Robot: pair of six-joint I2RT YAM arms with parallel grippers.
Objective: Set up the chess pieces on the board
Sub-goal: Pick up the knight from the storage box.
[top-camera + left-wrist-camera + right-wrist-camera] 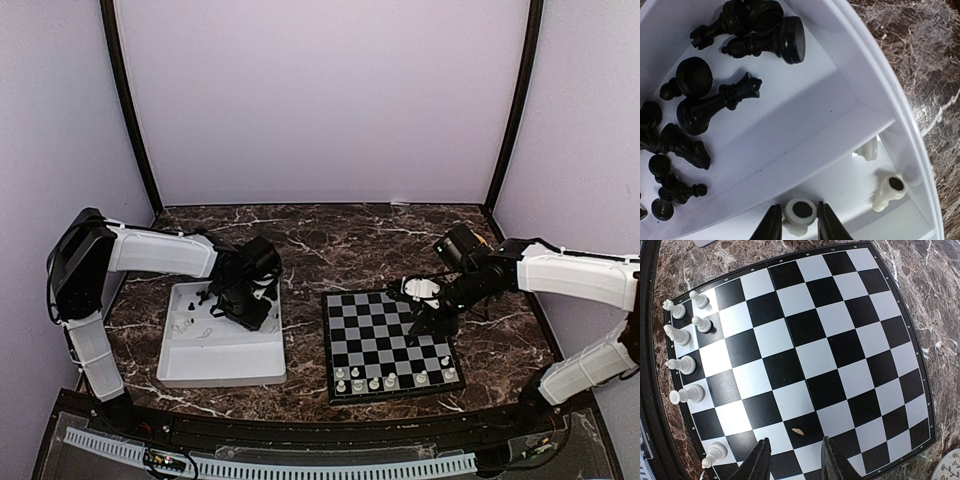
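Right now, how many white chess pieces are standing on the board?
9 white pieces show clearly. Six edge pieces line the board's near edge; three pawns stand just ahead. Its corner under the fingers is out of the close view, but two of these stand there.

Robotics laboratory test cell. Enclosed on three sides by plain pale panels point(320, 100) between black posts point(130, 110); floored with a dark marble-patterned table point(330, 240); fitted with left arm point(160, 250) and right arm point(575, 275) mounted at the near edge, beside a toothed cable track point(300, 465).
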